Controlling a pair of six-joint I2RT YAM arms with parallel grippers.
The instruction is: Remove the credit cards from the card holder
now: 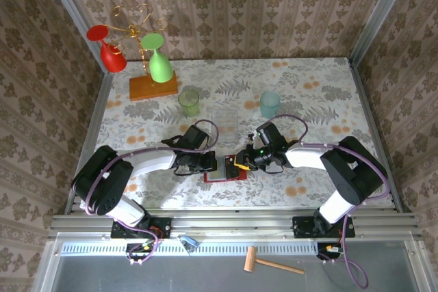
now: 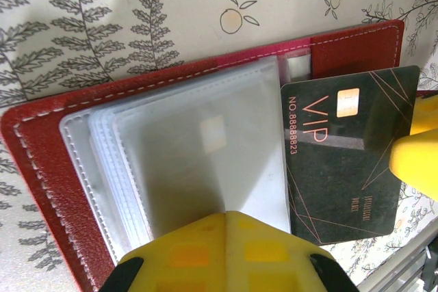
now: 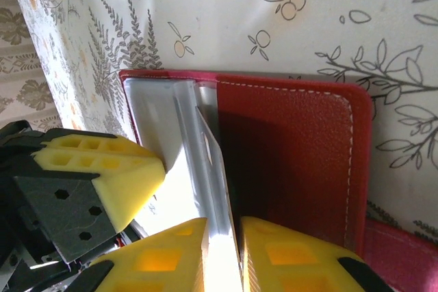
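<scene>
Fingers (image 2: pixel 185 254) of the left gripper (image 2: pixel 226 222) are pressed together at the bottom of the left wrist view, their tips on the clear pockets (image 2: pixel 205 148) of the open red card holder (image 2: pixel 41 169), which lies at lower centre of the overhead view. The right gripper (image 3: pixel 224 229) is part open at the edge of a black card (image 2: pixel 342 162); the card sticks out past the pockets at the frame's right.

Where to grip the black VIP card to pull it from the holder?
Grip the black VIP card by its free end, the one clear of the plastic pockets of the card holder, coming from the side opposite them. It is thin and flat, so pinch its two faces, where the right tool sits.
</scene>
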